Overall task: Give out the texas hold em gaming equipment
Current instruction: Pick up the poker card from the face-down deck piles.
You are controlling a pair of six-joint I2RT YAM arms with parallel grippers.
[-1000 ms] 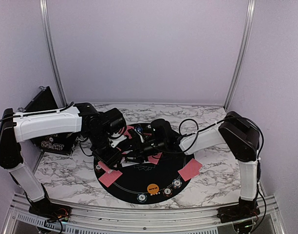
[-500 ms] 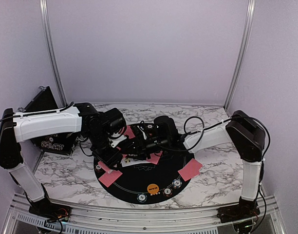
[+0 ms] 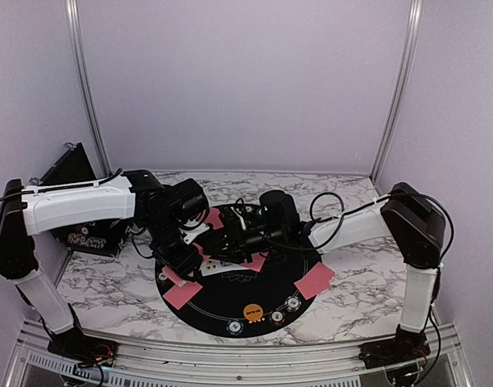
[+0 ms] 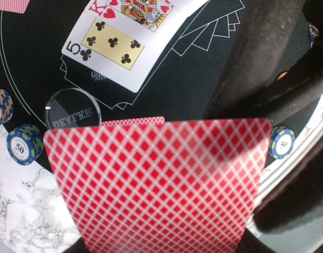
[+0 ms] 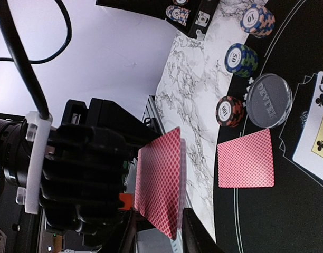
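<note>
My left gripper (image 3: 196,254) is shut on a deck of red-backed playing cards (image 4: 156,184) above the left side of the black mat (image 3: 230,300). The deck hides its fingers. My right gripper (image 5: 159,234) faces it, jaws apart, one on each side of the deck's near end (image 5: 161,179). A face-up five of clubs (image 4: 111,50) and a king (image 4: 143,8) lie on the mat. A clear dealer button (image 5: 267,100) sits by a face-down card (image 5: 246,158). Striped chips (image 5: 229,110) (image 5: 240,59) (image 5: 256,20) stand along the mat's edge. An orange button (image 3: 251,310) lies near the front.
More face-down pink cards lie on the mat's left (image 3: 182,292) and right (image 3: 314,280). Chips (image 3: 276,318) line the mat's near rim. A black case (image 3: 77,234) holding chips stands at the left wall. The two wrists are close together over the mat.
The right arm's wrist and elbow have shifted slightly right and back. Its gripper stays at the deck. The left arm has not moved.
</note>
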